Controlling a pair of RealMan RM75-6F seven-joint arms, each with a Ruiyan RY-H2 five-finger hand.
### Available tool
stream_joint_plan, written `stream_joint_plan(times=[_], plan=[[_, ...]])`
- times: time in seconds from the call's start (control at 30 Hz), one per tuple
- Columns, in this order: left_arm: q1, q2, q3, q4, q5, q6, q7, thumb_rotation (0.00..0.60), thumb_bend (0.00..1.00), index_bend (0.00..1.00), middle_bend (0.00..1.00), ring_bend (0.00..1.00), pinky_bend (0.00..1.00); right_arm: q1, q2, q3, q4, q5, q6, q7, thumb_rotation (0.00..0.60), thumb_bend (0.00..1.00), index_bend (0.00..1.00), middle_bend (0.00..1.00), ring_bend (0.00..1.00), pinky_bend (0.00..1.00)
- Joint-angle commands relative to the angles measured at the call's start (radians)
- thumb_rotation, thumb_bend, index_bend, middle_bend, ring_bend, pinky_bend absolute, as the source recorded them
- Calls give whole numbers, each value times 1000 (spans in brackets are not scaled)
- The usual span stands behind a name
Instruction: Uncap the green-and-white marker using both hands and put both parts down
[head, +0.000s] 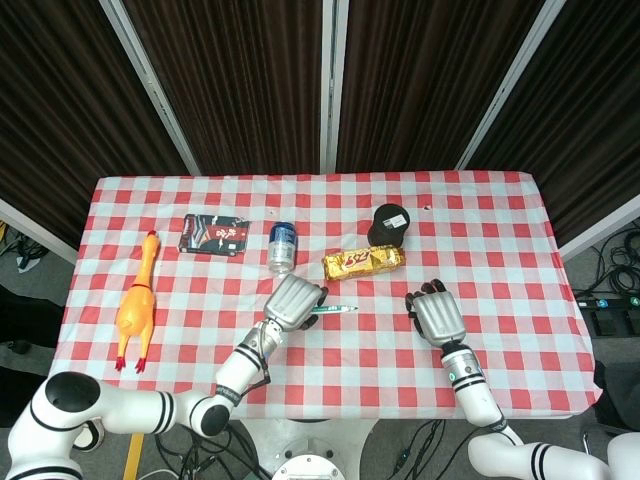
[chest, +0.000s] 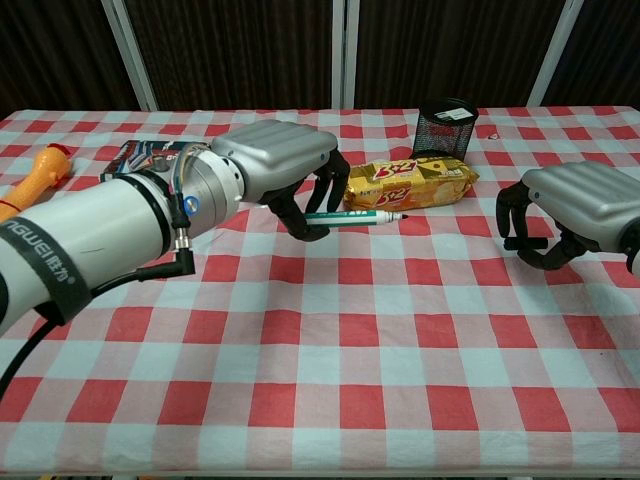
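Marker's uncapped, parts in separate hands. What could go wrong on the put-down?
1. The left hand holds the marker body with its bare tip pointing right, in front of the snack packet; lowering it could ink the tablecloth or nudge the packet.
2. The cap sits only lightly in the right hand; once released, it may roll.

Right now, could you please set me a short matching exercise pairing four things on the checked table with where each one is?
Things:
1. green-and-white marker body
2. dark marker cap
3. yellow rubber chicken
4. black mesh pen cup

Places:
A. behind the golden snack packet
B. in the left robot hand
C. by the table's left edge
D. in the right robot hand

Pairs: 1-B, 2-D, 3-C, 4-A
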Motion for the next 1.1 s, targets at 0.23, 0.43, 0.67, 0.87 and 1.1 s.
stream_joint_plan(times=[0.23,0.43,0.67,0.87,1.1], plan=[[10,0,-5,-3,-1,-4,10,600,368,568,611,787,738,4,36,3,-55,31,-20,-32,600,38,385,337,96,129],[25,5,-5,-8,11,5,2,600,365,568,610,784,736,-18,68,-3,-105,7,30,-26,600,34,382,323,87,129],[38,-12,20,49,48,-19,-29,600,363,568,611,782,734,-113,169,-8,-197,-71,195,83,600,32,370,304,63,126],[48,-52,34,146,97,-52,-95,600,363,566,610,783,734,-224,267,-9,-250,-63,320,173,600,31,294,254,23,75],[66,-85,67,226,179,-74,-168,600,363,566,610,783,734,-303,325,-17,-246,-100,397,280,600,32,247,226,1,66]])
